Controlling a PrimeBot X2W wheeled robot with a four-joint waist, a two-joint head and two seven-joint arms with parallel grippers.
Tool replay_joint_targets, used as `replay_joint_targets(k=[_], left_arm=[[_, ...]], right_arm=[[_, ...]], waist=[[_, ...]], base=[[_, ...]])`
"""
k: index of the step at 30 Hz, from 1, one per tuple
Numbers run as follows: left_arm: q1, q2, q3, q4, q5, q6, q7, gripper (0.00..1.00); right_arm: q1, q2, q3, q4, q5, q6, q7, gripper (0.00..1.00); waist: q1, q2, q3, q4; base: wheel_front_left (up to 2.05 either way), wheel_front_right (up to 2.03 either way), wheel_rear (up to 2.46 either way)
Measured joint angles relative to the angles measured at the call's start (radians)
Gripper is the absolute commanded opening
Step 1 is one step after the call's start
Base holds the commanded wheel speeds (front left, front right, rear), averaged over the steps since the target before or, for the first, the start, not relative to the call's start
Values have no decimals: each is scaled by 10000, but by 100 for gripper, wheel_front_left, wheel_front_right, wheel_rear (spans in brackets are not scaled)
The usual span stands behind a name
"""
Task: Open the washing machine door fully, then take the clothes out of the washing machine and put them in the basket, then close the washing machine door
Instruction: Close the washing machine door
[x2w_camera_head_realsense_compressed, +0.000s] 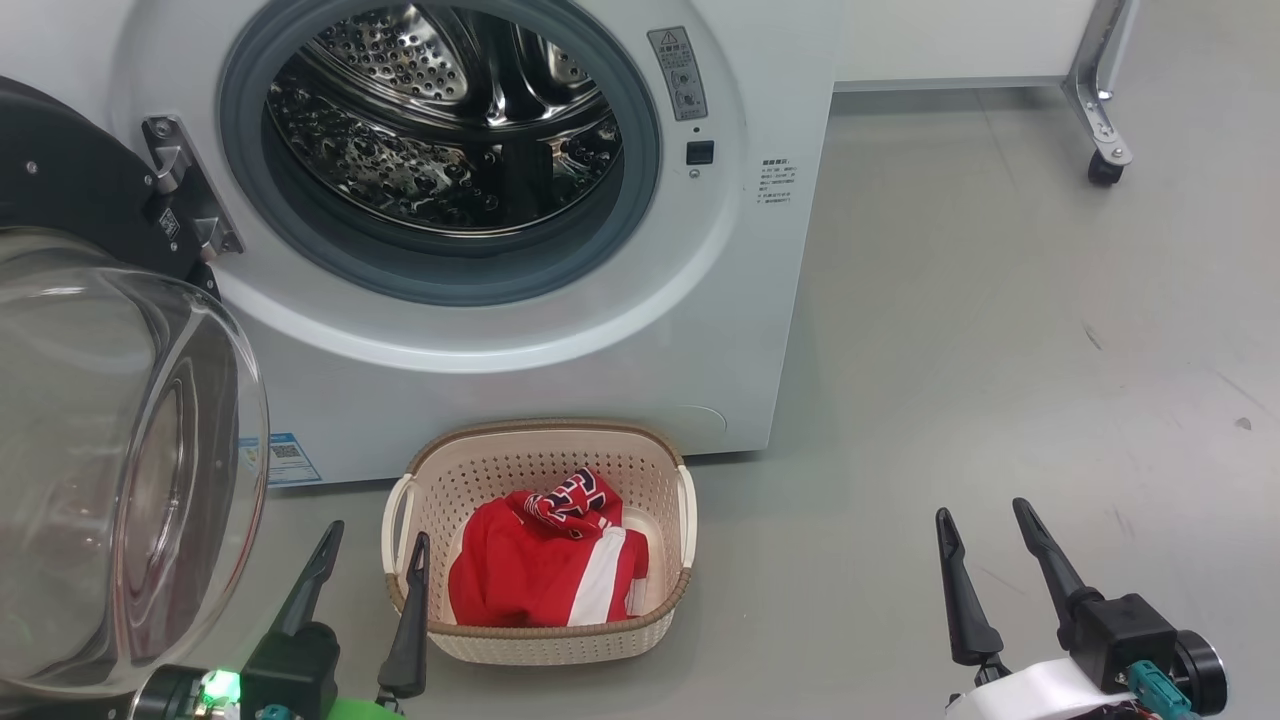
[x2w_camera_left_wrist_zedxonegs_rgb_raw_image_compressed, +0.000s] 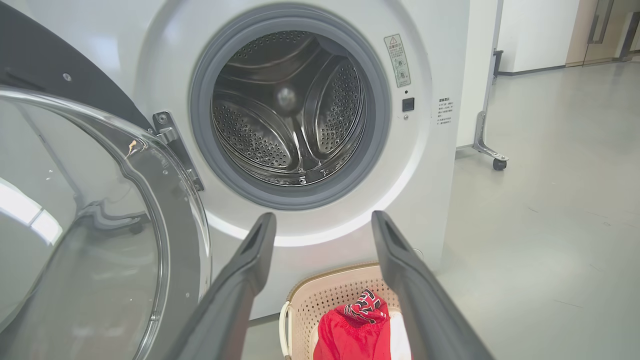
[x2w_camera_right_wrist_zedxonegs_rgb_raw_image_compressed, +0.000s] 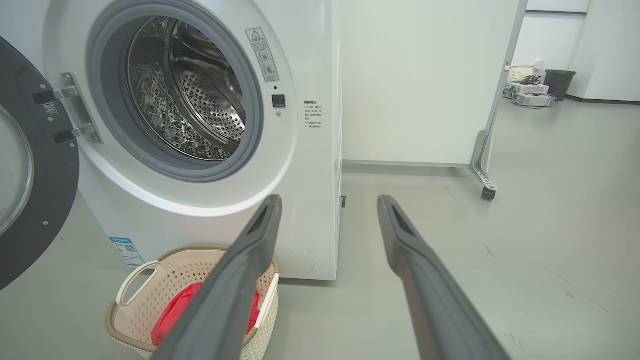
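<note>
The white washing machine (x2w_camera_head_realsense_compressed: 560, 330) stands with its steel drum (x2w_camera_head_realsense_compressed: 440, 120) bare. Its black washing machine door (x2w_camera_head_realsense_compressed: 110, 460) hangs wide open on the left, glass bowl bulging toward me. On the floor before the machine sits the cream basket (x2w_camera_head_realsense_compressed: 545, 640), holding the red clothes (x2w_camera_head_realsense_compressed: 545, 575). My left gripper (x2w_camera_head_realsense_compressed: 378, 538) is open, low, just left of the basket. My right gripper (x2w_camera_head_realsense_compressed: 983, 512) is open, over bare floor to the basket's right. In the left wrist view the drum (x2w_camera_left_wrist_zedxonegs_rgb_raw_image_compressed: 290, 110) and clothes (x2w_camera_left_wrist_zedxonegs_rgb_raw_image_compressed: 357, 330) show between open fingers (x2w_camera_left_wrist_zedxonegs_rgb_raw_image_compressed: 240, 280).
A white partition on a castor foot (x2w_camera_head_realsense_compressed: 1105, 150) stands behind and right of the machine. A blue label sticker (x2w_camera_head_realsense_compressed: 285, 458) sits low on the machine's front. In the right wrist view a dark bin (x2w_camera_right_wrist_zedxonegs_rgb_raw_image_compressed: 557, 82) and boxes stand far off by the wall.
</note>
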Motion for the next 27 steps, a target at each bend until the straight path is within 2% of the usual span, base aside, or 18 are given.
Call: replay_joint_targets(k=[27], left_arm=[[102, 0, 21, -71, 63, 2, 82, 100]], right_arm=[[0, -13, -79, 25, 0, -88, 2, 100]], waist=[[0, 0, -97, 38]], base=[[-10, 10, 0]])
